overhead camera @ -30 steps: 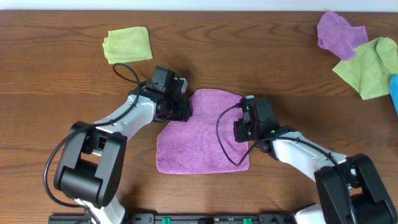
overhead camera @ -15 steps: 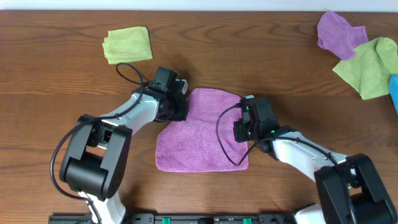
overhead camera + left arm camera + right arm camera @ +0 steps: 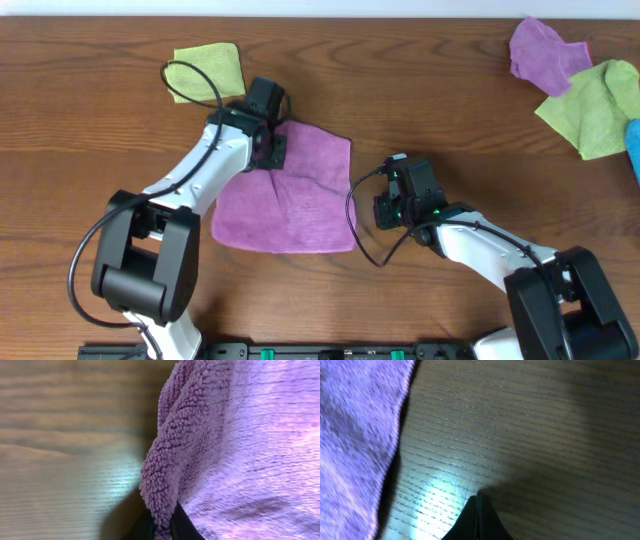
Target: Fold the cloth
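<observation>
The left fingers (image 3: 186, 530) were pinched tight on a fold of the purple cloth (image 3: 290, 190) at its upper-left corner (the fuzzy edge bunched up between them). The right fingers (image 3: 470, 527) were pressed together on nothing, over bare counter (image 3: 100, 120) just beside the cloth's right edge. The cloth lay spread mid-counter, with a lime-green cloth (image 3: 212, 66) near its gripped corner

Cloth (image 3: 240, 435): purple microfibre, matt. Curly nubbed pile at the raised edge, finer ribbed nap on the flat.
Counter (image 3: 545, 435): brown wood, fine straight grain, satin finish, one pale glare patch.
Lime cloth (image 3: 207, 72): fuzzy matt fabric.
Far purple cloth (image 3: 545, 50): same soft matt look.
Left arm (image 3: 205, 165): white shell of smooth, faintly glossy plastic; black housings matt.
</observation>
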Available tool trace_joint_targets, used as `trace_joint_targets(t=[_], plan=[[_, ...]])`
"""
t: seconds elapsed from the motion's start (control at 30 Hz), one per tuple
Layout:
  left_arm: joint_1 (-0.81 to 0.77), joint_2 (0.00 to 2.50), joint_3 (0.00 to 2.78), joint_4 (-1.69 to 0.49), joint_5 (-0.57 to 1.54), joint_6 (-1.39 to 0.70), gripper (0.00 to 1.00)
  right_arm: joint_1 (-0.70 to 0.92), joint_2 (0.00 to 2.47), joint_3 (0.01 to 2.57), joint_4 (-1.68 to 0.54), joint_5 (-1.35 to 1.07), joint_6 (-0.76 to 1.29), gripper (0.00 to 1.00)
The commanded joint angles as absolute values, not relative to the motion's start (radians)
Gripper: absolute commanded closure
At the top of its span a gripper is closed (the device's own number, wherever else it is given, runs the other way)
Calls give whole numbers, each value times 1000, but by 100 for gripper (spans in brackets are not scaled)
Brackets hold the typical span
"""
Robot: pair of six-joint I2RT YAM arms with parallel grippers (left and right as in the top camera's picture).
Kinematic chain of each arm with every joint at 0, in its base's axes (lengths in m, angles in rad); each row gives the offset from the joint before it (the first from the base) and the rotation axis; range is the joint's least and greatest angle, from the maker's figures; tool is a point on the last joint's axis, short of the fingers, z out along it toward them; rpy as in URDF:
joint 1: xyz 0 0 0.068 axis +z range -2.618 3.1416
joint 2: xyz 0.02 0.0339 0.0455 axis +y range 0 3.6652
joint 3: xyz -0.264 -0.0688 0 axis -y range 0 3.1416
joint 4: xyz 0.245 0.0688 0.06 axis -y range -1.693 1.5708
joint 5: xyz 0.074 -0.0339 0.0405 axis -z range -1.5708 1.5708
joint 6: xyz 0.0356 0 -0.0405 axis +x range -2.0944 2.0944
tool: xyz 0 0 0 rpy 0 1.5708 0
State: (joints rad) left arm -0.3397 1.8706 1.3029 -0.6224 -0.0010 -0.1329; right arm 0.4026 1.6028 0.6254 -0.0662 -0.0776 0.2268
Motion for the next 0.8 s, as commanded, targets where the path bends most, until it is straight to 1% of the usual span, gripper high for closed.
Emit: trace_joint_targets(t=[0.0,0.1,0.17,0.2,0.23,0.3,0.37,0.43,0.77], plan=[[-340,1851,1317,-635,-15,-123,91,401,1633,606,-88,-34,239,99],[-340,1851,1317,-632,22,-123,90,401,1633,606,-76,-62,239,98],[-340,1851,1317,-632,23,-123,89,401,1633,606,-55,-114,239,79],[-340,1851,1316,-632,24,-123,89,401,1633,606,-39,-137,238,72],[-340,1851,1316,-633,24,-122,89,401,1633,606,-23,-144,238,68],[-340,1852,1312,-633,36,-110,88,401,1633,607,19,-153,238,58],[-340,1858,1311,-635,70,-100,89,400,1633,607,63,-177,239,56],[-340,1871,1311,-648,116,-100,94,400,1633,608,101,-177,239,55],[-390,1896,1296,-739,209,-100,94,334,1644,630,222,-193,238,48]])
